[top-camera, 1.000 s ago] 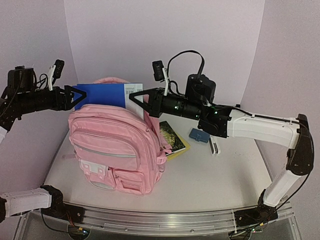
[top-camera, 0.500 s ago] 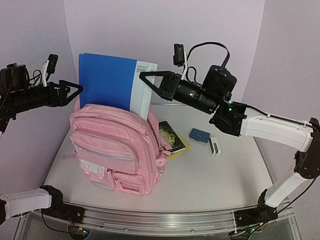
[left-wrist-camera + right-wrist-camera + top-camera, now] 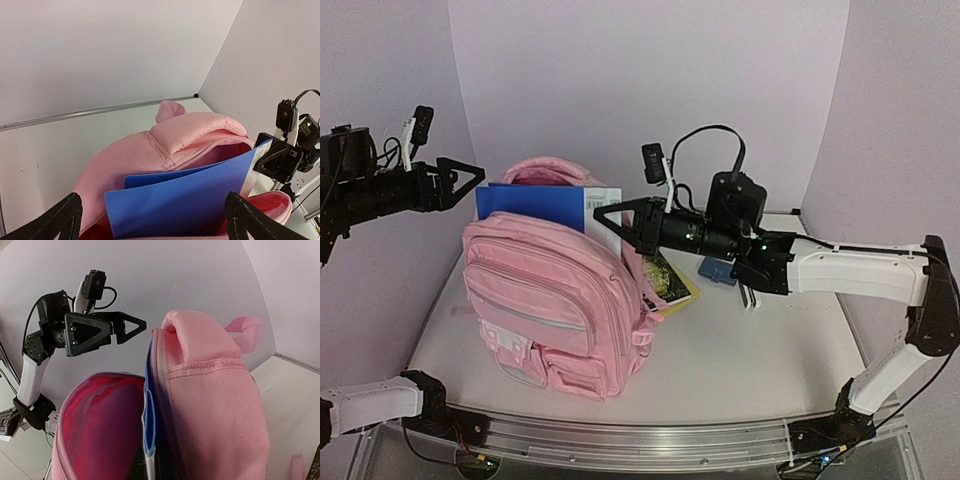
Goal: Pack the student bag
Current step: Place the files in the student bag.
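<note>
The pink student bag (image 3: 550, 300) stands upright on the table with its main compartment open; it also shows in the left wrist view (image 3: 150, 150) and the right wrist view (image 3: 210, 405). A blue folder (image 3: 535, 205) with a white spine sits inside it against the back wall, its top edge sticking out (image 3: 185, 200) (image 3: 150, 430). My right gripper (image 3: 605, 213) is at the folder's spine edge and appears shut on it; its fingers show at the bottom of its own wrist view. My left gripper (image 3: 475, 175) is open at the bag's upper left, its fingers clear of the folder (image 3: 152, 215).
A yellow-green book (image 3: 665, 275) lies on the table against the bag's right side. A small blue object (image 3: 718, 270) and a white object (image 3: 750, 293) lie under the right arm. Walls close in at the back and both sides.
The folder, held high above the bag half a second ago, has gone down into the main compartment with my right gripper. The left gripper has barely moved.
</note>
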Controlling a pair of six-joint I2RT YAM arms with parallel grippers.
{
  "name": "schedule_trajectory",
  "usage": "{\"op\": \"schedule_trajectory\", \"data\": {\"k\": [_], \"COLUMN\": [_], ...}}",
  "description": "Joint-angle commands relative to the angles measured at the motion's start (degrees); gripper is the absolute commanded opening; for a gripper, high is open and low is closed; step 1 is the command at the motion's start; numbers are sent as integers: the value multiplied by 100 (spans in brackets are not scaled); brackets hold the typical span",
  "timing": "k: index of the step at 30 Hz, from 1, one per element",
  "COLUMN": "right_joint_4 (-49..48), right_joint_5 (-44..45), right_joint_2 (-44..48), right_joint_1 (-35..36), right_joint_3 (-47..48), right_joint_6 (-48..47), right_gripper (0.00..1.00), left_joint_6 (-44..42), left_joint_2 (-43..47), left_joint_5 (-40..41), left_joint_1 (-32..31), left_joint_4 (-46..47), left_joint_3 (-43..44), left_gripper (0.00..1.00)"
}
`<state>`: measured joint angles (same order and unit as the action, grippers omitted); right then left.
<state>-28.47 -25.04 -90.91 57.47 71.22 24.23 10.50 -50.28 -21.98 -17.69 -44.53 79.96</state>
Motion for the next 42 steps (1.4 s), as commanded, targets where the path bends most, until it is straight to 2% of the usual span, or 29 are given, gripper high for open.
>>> {"op": "schedule_trajectory", "data": {"k": [1, 12, 14, 17, 18, 20, 21, 26, 34, 37, 42], "right_joint_4": [185, 245, 320, 501, 579, 763, 861, 1268, 2142, 2509, 2631], "right_joint_5": [96, 357, 373, 414, 427, 457, 486, 695, 1964, 2444, 2443], "right_joint_2": [-297, -698, -583, -285, -157, 66, 171, 735, 1452, 1636, 1938], "right_joint_1": [60, 317, 317, 325, 326, 327, 328, 328, 330, 317, 146], "right_joint_3": [-420, -370, -356, -323, -291, -225, -196, -142, -244, -440, -1182], "right_joint_6": [-214, -493, -505, -534, -549, -578, -580, -546, -30, 292, 1043], "right_gripper": [0, 1, 11, 19, 24, 43, 49, 69, 87, 89, 87], "left_joint_6": [-32, -96, -111, -141, -149, -183, -199, -213, -101, -8, 142], "left_joint_2": [16, -43, -51, -80, -92, -117, -132, -183, 23, 80, 242], "left_joint_5": [77, -50, -75, -127, -149, -171, -160, -45, 132, 196, 272], "left_joint_1": [-6, -7, -11, -6, -6, -8, -8, -7, -6, -10, -8], "left_joint_4": [107, 15, 11, 6, 4, -4, -6, -42, -30, -27, 24], "left_joint_3": [187, 198, 189, 175, 166, 132, 99, -121, -485, -704, -1071], "left_gripper": [100, 100, 100, 100, 100, 100, 100, 100, 100, 100, 100]}}
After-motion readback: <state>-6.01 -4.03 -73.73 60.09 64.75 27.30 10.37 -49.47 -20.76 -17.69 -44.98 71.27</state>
